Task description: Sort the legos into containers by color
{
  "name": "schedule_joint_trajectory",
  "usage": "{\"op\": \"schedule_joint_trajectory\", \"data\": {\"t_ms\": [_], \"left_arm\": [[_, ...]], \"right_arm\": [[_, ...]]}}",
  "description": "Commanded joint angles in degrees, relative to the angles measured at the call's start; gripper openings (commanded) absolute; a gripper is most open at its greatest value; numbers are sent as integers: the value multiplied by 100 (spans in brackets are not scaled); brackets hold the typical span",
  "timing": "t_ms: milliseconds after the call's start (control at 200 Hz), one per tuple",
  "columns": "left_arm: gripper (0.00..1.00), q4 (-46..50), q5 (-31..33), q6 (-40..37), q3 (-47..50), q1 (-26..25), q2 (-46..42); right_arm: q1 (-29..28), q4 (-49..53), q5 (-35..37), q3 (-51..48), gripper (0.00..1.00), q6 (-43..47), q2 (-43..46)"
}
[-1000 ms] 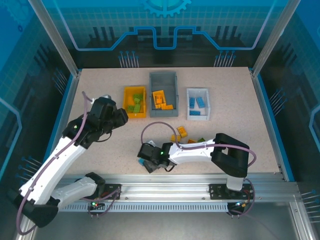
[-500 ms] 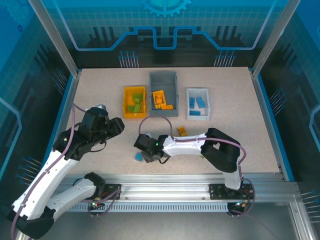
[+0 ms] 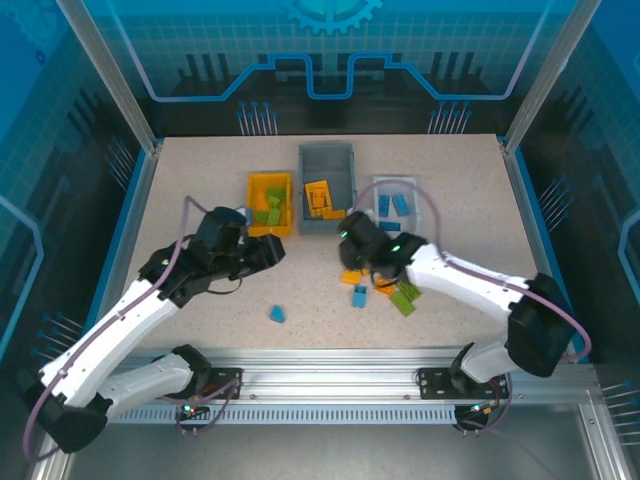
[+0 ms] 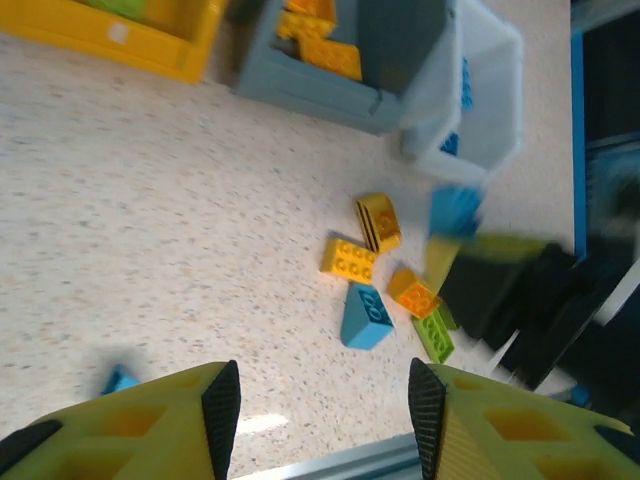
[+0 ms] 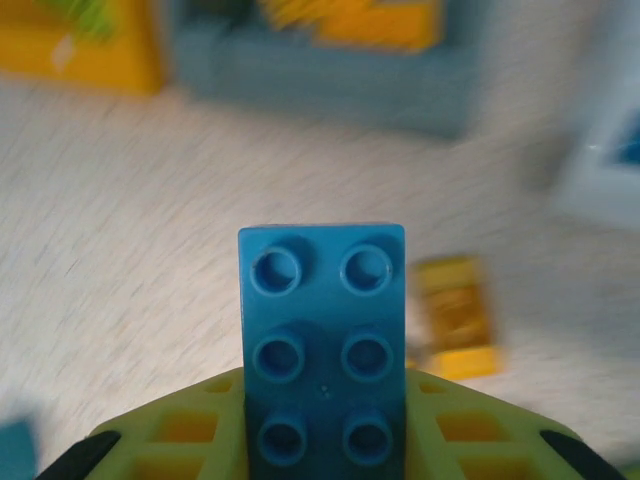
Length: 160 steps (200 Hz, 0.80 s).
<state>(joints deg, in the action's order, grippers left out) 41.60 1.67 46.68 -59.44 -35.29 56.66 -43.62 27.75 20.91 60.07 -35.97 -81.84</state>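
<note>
The right end effector [image 5: 322, 440] is closed on a blue brick [image 5: 322, 340], a piece two studs wide and three long that stands up from between its yellow-green fingers [image 5: 160, 425]. From above, this end effector [image 3: 352, 235] hangs over the bench [image 3: 200, 170] just in front of the grey bin [image 3: 328, 160]. Right below it lies a loose cluster: three orange bricks [image 3: 352, 276], a second blue one [image 3: 358, 297] and green bricks [image 3: 405, 300]. A lone blue brick [image 3: 277, 314] lies well apart to the left, nearer the front edge. The left end effector [image 3: 262, 252] hovers in front of the yellow bin [image 3: 250, 205]. Its wrist view shows the jaws partly open with nothing between the pads [image 4: 220, 405], only speckled bench beneath. That view also shows the cluster, including an orange brick with dark stripes [image 4: 378, 222]. The three bins stand in a row toward the back of the bench: yellow on the left, grey in the middle, and the white bin [image 3: 378, 215] on the right. The yellow one holds green pieces [image 3: 268, 212], the grey one orange pieces [image 3: 320, 198] and the white one blue pieces [image 3: 393, 207]. The right wrist view is blurred, so the bins behind the held brick show only as patches of colour.
</note>
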Motion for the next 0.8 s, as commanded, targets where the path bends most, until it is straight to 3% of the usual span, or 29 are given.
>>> {"op": "schedule_joint_trajectory", "data": {"t_ms": [0,150,345,425,545,650,795], "left_arm": [[51,-842,152,110,-281,-510,378],[51,-1381,506,146,-372,-1110,970],[52,-1380,790,-83,-577,-1618,1529],[52,-1356,919,-108,-539,-1762,1677],[53,-1348,1051,-148,-447,-1857,1775],[54,-1314,1079,-325,-411,-1902,1871],[57,-1250,991,-748,-426,-1902,2038]], "right_arm": [[852,569,-106,-45,31,322,14],[1845,785,-420,742,32,553,-659],[2555,882,-934,1795,33,506,-1986],[2665,985,-1026,2178,35,503,-2415],[2695,1185,-987,2577,45,515,-2773],[2691,1167,-1005,2608,55,529,-2689],[2618,1171,-976,2529,58,605,-2204]]}}
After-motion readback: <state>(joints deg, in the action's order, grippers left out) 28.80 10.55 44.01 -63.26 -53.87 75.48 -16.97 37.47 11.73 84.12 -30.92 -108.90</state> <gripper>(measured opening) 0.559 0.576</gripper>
